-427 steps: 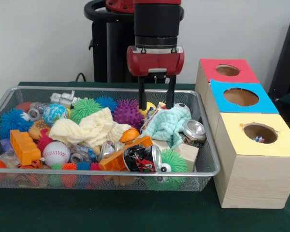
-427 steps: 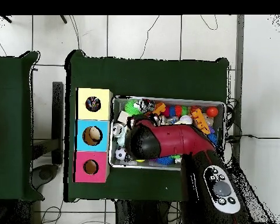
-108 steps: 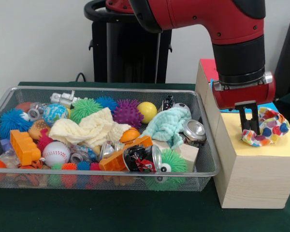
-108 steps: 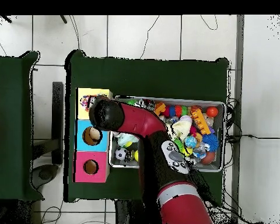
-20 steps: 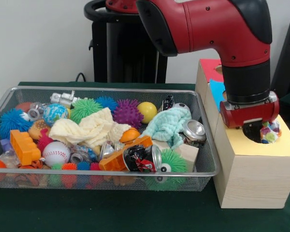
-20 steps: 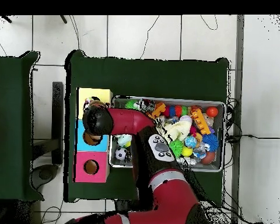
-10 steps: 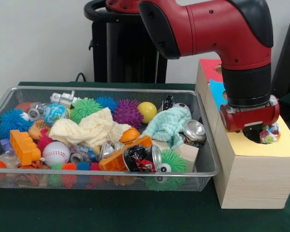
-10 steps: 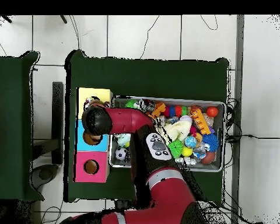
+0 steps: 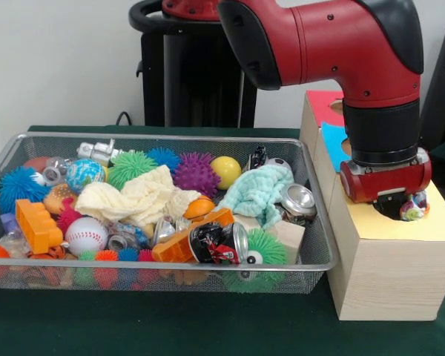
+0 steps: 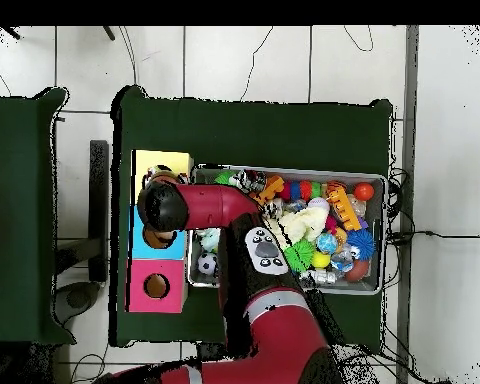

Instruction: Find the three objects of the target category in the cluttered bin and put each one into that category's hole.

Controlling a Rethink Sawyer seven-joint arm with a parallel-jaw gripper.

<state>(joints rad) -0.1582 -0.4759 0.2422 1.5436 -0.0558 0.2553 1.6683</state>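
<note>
White wall (image 9: 59,59) behind, pale tiled floor (image 10: 264,60), dark green table cover (image 9: 170,326), second green table (image 10: 19,215) alongside.

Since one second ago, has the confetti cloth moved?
Yes. In the front view the confetti cloth has sunk lower into the hole of the yellow box; less of it shows above the rim, below the gripper.

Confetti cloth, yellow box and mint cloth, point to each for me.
confetti cloth (image 9: 414,208), front view, the bunched part showing beside the hand
yellow box (image 9: 437,222), front view, bare yellow top
mint cloth (image 9: 258,194), front view, middle folds
</note>
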